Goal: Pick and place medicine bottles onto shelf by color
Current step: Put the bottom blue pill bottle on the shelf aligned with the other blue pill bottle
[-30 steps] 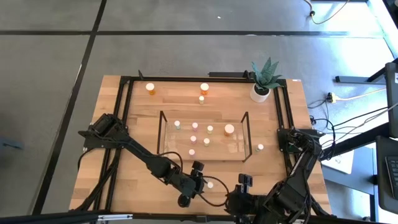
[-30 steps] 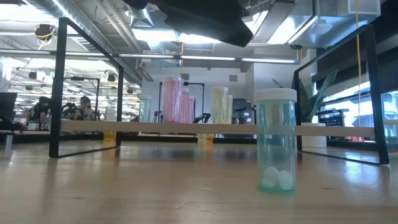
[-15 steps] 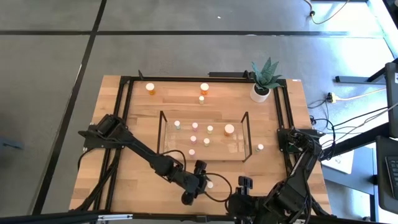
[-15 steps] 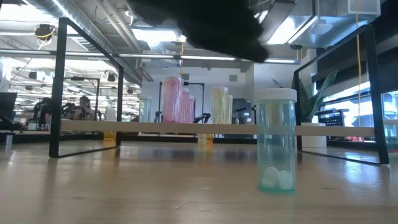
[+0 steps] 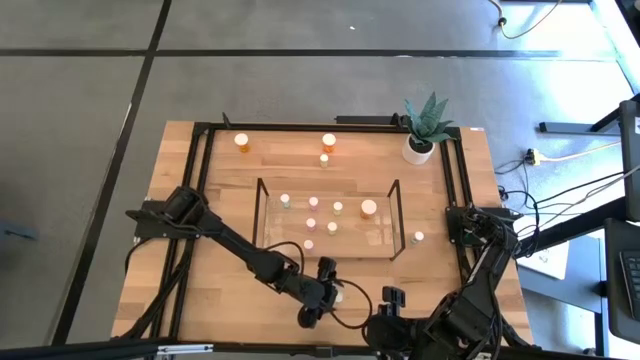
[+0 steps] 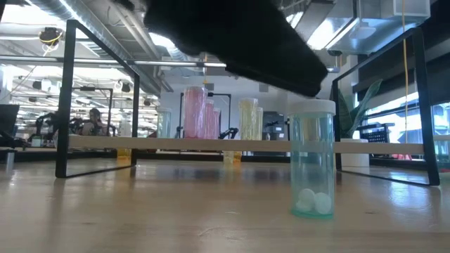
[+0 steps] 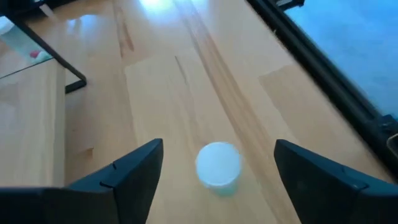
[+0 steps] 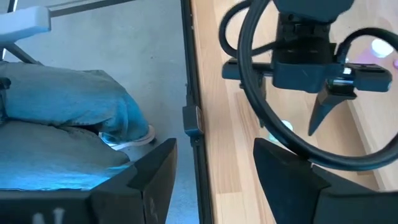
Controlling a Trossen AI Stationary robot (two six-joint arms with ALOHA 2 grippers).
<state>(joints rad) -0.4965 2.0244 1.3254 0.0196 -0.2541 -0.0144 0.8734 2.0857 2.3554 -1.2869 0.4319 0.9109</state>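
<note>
A greenish clear bottle with a white cap [image 6: 313, 158] stands upright on the table near its front edge; it also shows in the high view [image 5: 339, 296]. My left gripper [image 7: 219, 146] hangs open over it, one finger on each side of the cap [image 7: 217, 163], touching nothing. It also shows in the high view [image 5: 326, 288]. The wooden shelf [image 5: 385, 243] lies mid-table with several small bottles standing on it. My right gripper [image 8: 214, 146] is open and empty at the front edge, right of the bottle [image 5: 392, 298].
Two orange bottles [image 5: 242, 141] [image 5: 329, 141] and a small one [image 5: 324, 158] stand at the far side. One bottle [image 5: 418, 238] stands right of the shelf. A potted plant [image 5: 420, 145] stands at the far right corner. A person's leg [image 8: 68, 118] shows beyond the table edge.
My left gripper has moved toward the table's right edge and now hangs over the greenish bottle. The bottle has stayed where it was.
</note>
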